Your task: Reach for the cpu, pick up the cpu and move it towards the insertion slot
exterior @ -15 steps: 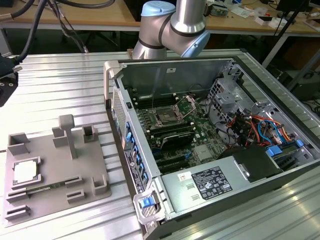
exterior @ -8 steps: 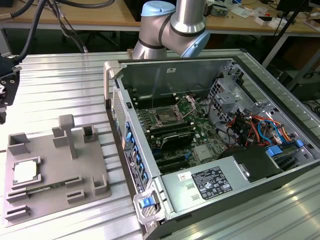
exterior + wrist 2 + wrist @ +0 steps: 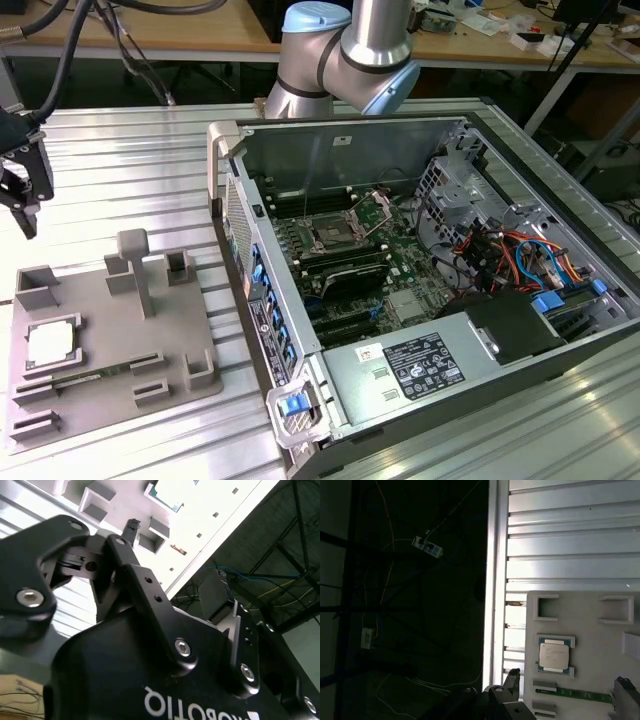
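The cpu (image 3: pixel 52 345), a pale silver square chip, lies flat in a recess of the grey tray (image 3: pixel 110 330) at the exterior view's left. My gripper (image 3: pixel 30 195) hangs above the table, beyond the tray's far left corner and well clear of the chip. In the first wrist view the cpu (image 3: pixel 553 656) sits on the tray (image 3: pixel 590 625), with my gripper (image 3: pixel 567 685) open and one fingertip (image 3: pixel 512 678) near the bottom centre of the picture and one at the bottom right corner. Nothing is between the fingers. The insertion slot (image 3: pixel 335 235), with its raised silver bracket, sits on the green board inside the open computer case.
The open computer case (image 3: pixel 420 300) lies at the exterior view's right, its side wall (image 3: pixel 250 290) next to the tray. Raised grey blocks (image 3: pixel 133 262) stand on the tray. A green memory strip (image 3: pixel 570 693) lies in the tray near the cpu. The ribbed metal table's edge (image 3: pixel 495 580) drops off beside the tray.
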`<control>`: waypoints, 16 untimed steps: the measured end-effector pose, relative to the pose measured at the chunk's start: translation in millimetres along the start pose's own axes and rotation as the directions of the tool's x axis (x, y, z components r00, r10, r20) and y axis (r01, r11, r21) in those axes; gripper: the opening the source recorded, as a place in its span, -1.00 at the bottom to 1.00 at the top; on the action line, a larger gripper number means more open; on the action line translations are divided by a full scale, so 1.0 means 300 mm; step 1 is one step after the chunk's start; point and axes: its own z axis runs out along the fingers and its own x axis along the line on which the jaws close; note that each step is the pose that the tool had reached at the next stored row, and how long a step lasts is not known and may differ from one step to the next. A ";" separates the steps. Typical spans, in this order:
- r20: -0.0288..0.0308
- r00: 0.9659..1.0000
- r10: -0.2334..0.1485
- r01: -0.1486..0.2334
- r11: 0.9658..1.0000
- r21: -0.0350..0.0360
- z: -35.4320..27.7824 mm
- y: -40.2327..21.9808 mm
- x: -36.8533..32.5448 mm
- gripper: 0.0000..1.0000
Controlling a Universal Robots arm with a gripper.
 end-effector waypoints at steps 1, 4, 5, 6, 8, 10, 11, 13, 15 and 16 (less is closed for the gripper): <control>-0.001 1.000 -0.018 0.018 1.000 0.000 0.004 -0.001 0.000 0.57; -0.003 0.998 -0.070 0.070 0.998 -0.001 0.018 -0.001 0.001 0.57; -0.004 0.996 -0.094 0.094 0.996 -0.001 0.023 -0.002 0.001 0.57; -0.004 0.995 -0.101 0.101 0.995 -0.002 0.025 -0.002 0.001 0.57; -0.004 0.994 -0.106 0.106 0.994 -0.002 0.025 -0.002 0.001 0.57; -0.004 0.994 -0.106 0.106 0.994 -0.002 0.026 -0.002 0.001 0.57; -0.004 0.994 -0.106 0.106 0.994 -0.002 0.026 -0.002 0.001 0.57; -0.004 0.994 -0.106 0.106 0.994 -0.002 0.027 -0.002 0.001 0.57; -0.004 0.994 -0.106 0.106 0.994 -0.002 0.029 -0.002 0.001 0.57; -0.004 0.994 -0.106 0.106 0.994 -0.002 0.031 -0.002 0.001 0.57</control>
